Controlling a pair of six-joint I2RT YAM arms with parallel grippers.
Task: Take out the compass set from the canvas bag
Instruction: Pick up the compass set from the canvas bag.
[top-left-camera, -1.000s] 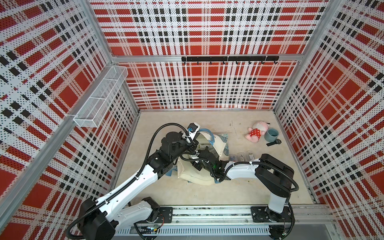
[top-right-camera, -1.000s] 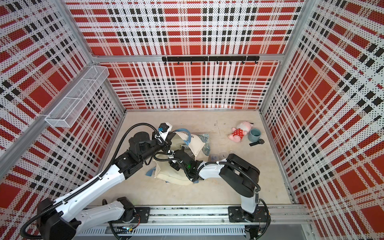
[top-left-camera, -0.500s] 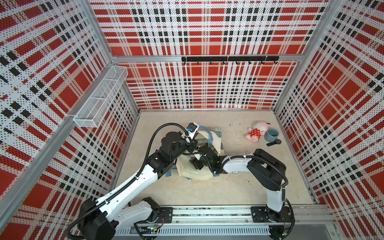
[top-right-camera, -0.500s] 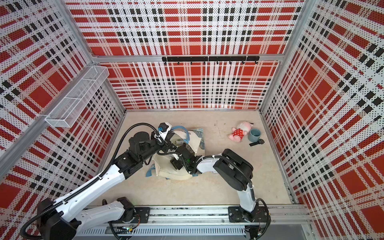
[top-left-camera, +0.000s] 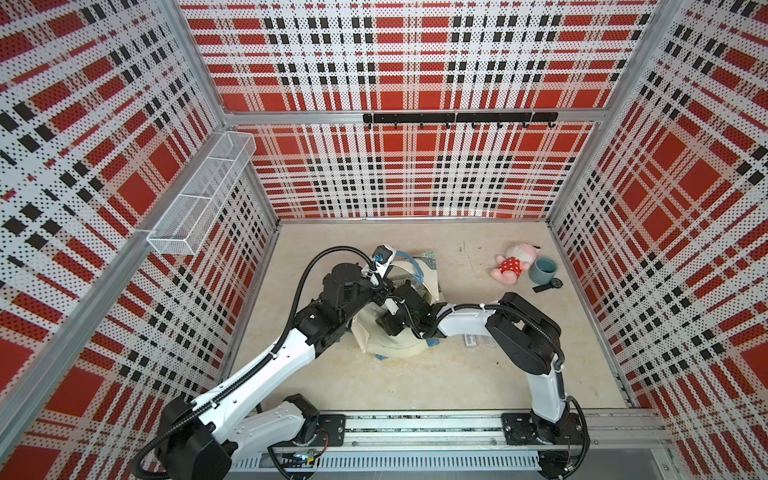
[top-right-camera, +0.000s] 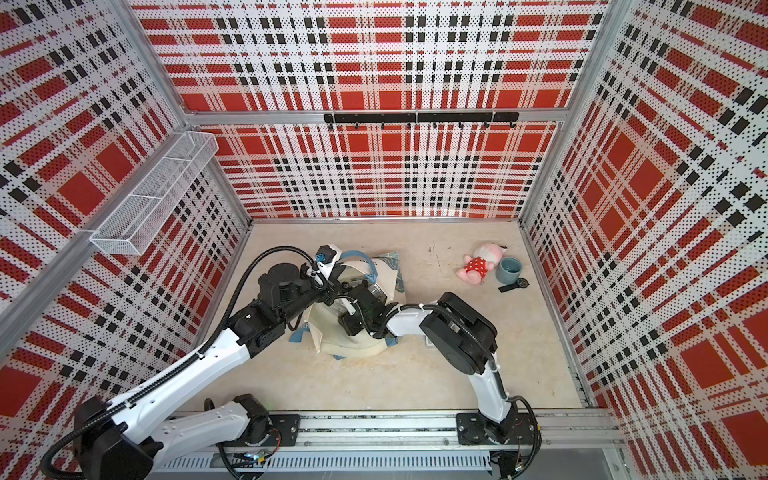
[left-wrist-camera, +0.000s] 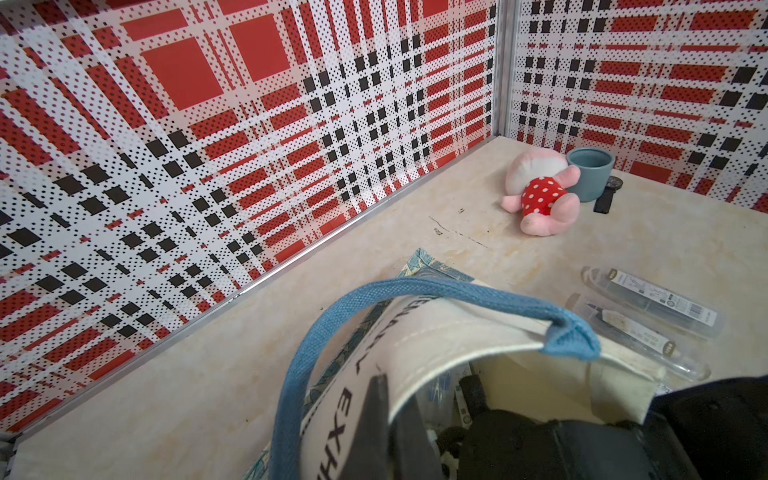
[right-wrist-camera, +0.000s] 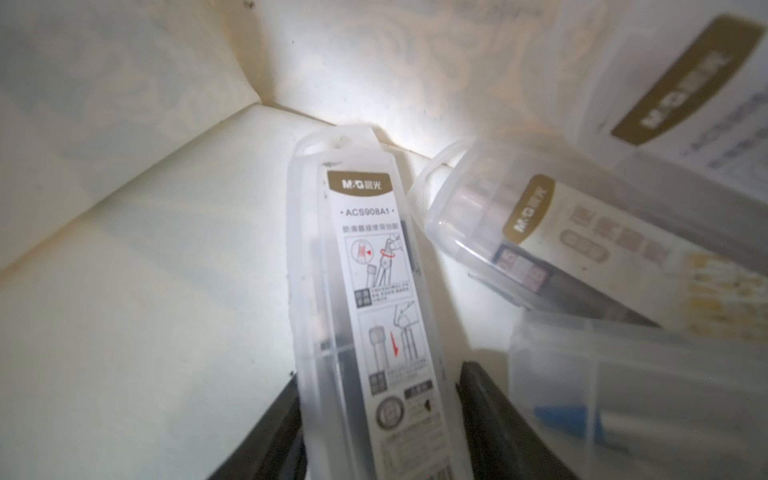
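Compass set (right-wrist-camera: 374, 316): in the right wrist view it is a clear plastic case with a white printed label, lying inside the bag (right-wrist-camera: 145, 270) on the cream lining. The right jaws stand one on each side of the case, spaced about its width. The fingers (right-wrist-camera: 490, 424) sit at its edges, but it cannot be told whether they press on it. A second case (right-wrist-camera: 561, 237) lies just beside it.

Left wrist view: the left jaws are closed on the rim of the bag (left-wrist-camera: 436, 345), with one finger (left-wrist-camera: 372, 415) outside by the black lettering. The blue strap (left-wrist-camera: 299, 353) arches over the mouth. Two more cases (left-wrist-camera: 652, 301) (left-wrist-camera: 636, 338) lie on the worktop (left-wrist-camera: 415, 249) beside the bag.

Both top views: the bag (top-left-camera: 395, 345) (top-right-camera: 332, 340) lies mid-worktop with the left jaws at its rim. The right jaws are hidden inside it.
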